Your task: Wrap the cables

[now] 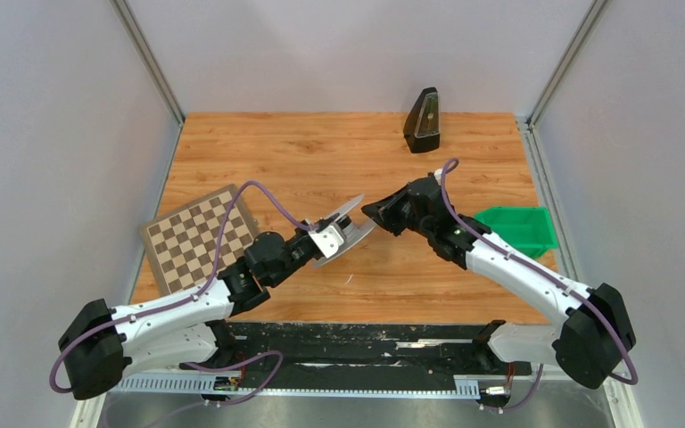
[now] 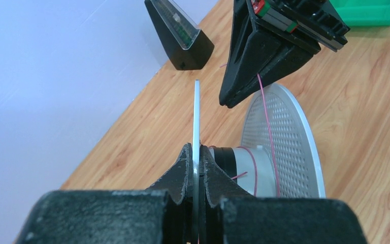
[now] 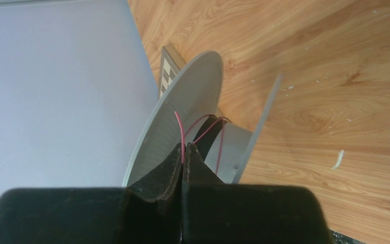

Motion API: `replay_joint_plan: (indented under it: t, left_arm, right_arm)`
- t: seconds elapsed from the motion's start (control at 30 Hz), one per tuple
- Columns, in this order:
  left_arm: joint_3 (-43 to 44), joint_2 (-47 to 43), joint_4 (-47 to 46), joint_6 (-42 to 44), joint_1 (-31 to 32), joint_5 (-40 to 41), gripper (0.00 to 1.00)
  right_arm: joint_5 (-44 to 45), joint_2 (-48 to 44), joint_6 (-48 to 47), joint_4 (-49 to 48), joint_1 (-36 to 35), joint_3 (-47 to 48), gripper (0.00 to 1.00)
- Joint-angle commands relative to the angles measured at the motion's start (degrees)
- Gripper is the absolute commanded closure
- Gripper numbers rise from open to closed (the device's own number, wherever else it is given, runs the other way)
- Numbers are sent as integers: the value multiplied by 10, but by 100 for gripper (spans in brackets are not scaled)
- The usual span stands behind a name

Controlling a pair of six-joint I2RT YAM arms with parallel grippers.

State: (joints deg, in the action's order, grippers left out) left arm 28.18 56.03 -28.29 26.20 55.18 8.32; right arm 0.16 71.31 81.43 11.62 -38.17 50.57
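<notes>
Far left of the overhead view: a chessboard (image 1: pixel 198 236), flat on the table (image 1: pixel 321 143), well apart from the work. Just left of centre: left gripper (image 1: pixel 325 239), pressed together on the edge of one disc of the spool (image 1: pixel 352 230), apparently held off the wood. A few loose turns of thin red wire (image 2: pixel 267 127) on the hub. Just right of centre: right gripper (image 1: pixel 376 212), pinching that wire close beside the spool.

Likely trouble:
- snapping or slipping of so thin a strand under a hard pull
- slack loops sliding over the disc rim
- twisting of the spool in an edge-only grip

Upper right of centre: a black wedge (image 1: pixel 424 120). Far right: green bin (image 1: pixel 517 210), nothing visible inside, partly hidden behind the right arm (image 1: pixel 508 263).
</notes>
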Motion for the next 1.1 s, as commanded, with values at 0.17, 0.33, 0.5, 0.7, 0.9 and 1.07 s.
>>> replay_joint_plan:
  t: [0.17,0.33,0.5,0.7,0.9,1.07]
  left_arm:
    - [-5,-15,-142,44,6,12,100]
    - [-8,-5,-151,44,6,11,100]
    - [-4,11,-158,35,7,11,100]
    - [-3,28,-164,33,7,16,100]
    - [-1,36,-164,35,7,21,100]
    - [1,42,-165,36,7,24,100]
  right_arm:
    - [-103,56,43,34,30,33,100]
    - [-123,76,54,34,31,37,100]
    - [-129,96,60,34,33,29,91]
    - [-139,112,63,33,38,12,89]
    - [-126,100,73,33,49,-8,82]
    - [-126,97,72,34,57,-18,81]
